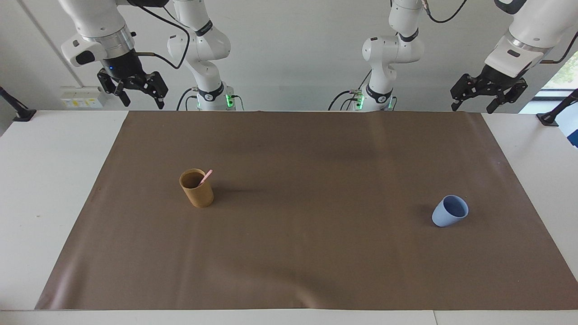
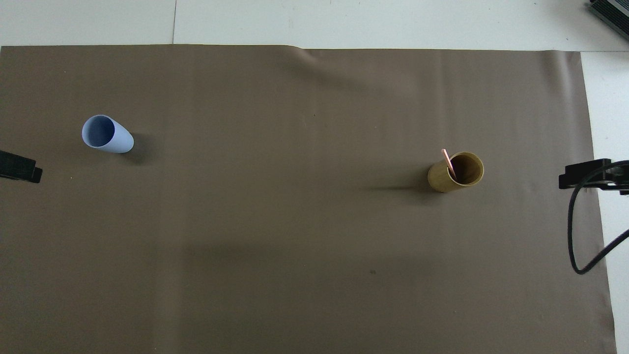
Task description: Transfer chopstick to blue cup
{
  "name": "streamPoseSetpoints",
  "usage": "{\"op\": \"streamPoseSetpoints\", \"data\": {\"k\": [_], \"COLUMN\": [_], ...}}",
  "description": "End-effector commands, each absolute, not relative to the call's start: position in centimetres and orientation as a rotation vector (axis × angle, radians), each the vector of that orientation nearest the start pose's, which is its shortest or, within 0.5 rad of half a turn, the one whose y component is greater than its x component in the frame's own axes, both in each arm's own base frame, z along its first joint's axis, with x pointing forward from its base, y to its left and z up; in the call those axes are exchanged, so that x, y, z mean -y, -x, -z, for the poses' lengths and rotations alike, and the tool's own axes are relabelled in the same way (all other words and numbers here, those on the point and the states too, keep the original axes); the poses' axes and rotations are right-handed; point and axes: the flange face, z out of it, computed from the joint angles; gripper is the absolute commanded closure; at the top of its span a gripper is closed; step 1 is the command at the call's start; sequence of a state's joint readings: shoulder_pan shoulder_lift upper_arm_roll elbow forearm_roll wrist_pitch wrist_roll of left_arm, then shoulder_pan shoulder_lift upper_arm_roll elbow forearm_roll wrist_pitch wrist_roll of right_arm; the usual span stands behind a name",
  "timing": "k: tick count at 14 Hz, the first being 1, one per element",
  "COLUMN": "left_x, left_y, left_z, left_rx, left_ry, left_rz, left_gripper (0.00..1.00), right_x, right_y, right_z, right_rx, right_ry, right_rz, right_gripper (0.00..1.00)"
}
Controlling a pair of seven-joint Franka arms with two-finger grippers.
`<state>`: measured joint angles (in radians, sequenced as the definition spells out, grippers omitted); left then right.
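Observation:
A pale-pink chopstick [image 1: 205, 177] stands slanted in the tan cup [image 1: 197, 188] toward the right arm's end of the table, its tip poking above the rim. They also show in the overhead view, chopstick [image 2: 448, 162] and tan cup [image 2: 456, 172]. The light-blue cup [image 1: 450, 211] stands empty toward the left arm's end and shows in the overhead view [image 2: 106, 134]. My right gripper [image 1: 143, 104] is open and empty, raised over the right end of the table. My left gripper [image 1: 472, 108] is open and empty, raised over the left end of the table.
A brown mat [image 1: 289, 253] covers most of the white table [image 1: 49, 180]. A black cable [image 2: 580, 231] hangs by the right gripper's tip [image 2: 585, 174]. The left gripper's tip [image 2: 19, 167] shows at the view's edge.

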<state>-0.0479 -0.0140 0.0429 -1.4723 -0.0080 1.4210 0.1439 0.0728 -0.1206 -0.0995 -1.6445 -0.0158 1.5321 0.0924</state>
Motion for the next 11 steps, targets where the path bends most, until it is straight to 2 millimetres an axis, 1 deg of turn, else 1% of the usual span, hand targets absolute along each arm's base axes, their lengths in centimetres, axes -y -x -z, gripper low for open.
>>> {"op": "streamPoseSetpoints", "data": {"k": [1, 3, 4, 6, 11], "left_x": [0.1, 0.2, 1.0, 1.2, 0.9], "left_y": [-52.9, -52.9, -52.9, -52.7, -52.9], "left_z": [-66.5, -66.5, -66.5, -66.4, -66.4], "left_rx": [-0.234, -0.209, -0.237, -0.240, -0.236], "left_ry": [3.165, 3.162, 3.160, 3.159, 3.164], "left_rz": [-0.033, -0.039, -0.041, -0.054, -0.036], "left_gripper": [0.00, 0.00, 0.00, 0.00, 0.00], "right_x": [2.1, 2.2, 2.2, 2.4, 2.5], "right_y": [-50.7, -50.7, -50.7, -50.7, -50.7], "right_z": [-65.1, -65.1, -65.1, -65.1, -65.1], "right_rx": [-0.174, -0.174, -0.174, -0.176, -0.181], "right_ry": [3.125, 3.125, 3.125, 3.125, 3.125], "right_rz": [0.030, 0.030, 0.030, 0.030, 0.030], "right_gripper": [0.00, 0.00, 0.00, 0.00, 0.00]}}
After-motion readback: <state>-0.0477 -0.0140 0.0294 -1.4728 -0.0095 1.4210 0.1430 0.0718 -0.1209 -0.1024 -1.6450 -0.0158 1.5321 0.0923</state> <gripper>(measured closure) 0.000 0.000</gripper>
